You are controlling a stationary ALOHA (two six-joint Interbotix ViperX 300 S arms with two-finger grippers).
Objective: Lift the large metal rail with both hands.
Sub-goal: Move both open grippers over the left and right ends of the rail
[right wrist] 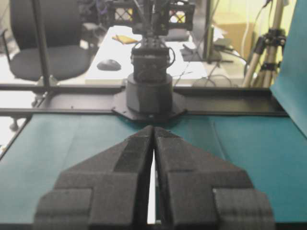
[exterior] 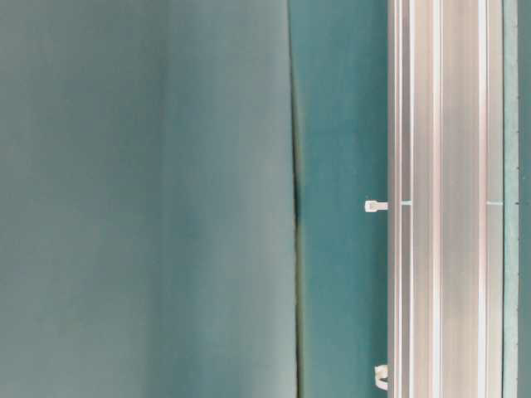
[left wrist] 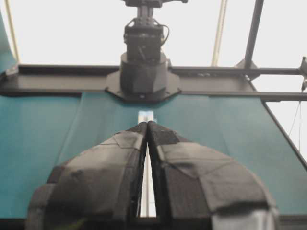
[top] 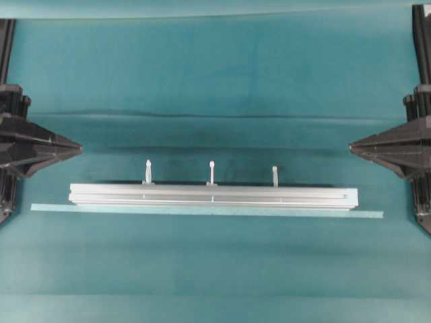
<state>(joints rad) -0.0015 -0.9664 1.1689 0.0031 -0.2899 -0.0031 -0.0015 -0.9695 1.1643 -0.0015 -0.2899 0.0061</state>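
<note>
Right, both arms are parked at the sides and nothing is in hand. The long silver grooved aluminium rail (top: 212, 196) lies flat across the middle of the teal-covered table (top: 215, 81), running left to right, with three small pale upright pegs (top: 211, 172) along its far edge. Just beside its near edge, seemingly touching it, lies a thin flat pale teal-grey strip (top: 206, 211), slightly longer than the rail at both ends.

The black left pincer (top: 79, 149) hovers at the left edge, tip aimed inward, well apart from the rail's left end and a little farther back. Its wrist view shows the fingers (left wrist: 120, 163) pressed together with only a hairline slit between them, nothing clamped. The black right pincer (top: 351, 145) mirrors it on the right side, fingers (right wrist: 129, 163) likewise together and empty, the rail glimpsed as a pale sliver beyond the tips.

So the lift hasn't begun; both pincers need to spread and come down onto the two ends.

Risks, as I judge them: the strip hugs the rail, so a finger coming down on the near side could catch the strip instead of, or along with, the rail. A grasp landing on a peg could slip. And if one arm rises ahead of the other, the long bar tilts and may slide out of the lower grip.
</note>
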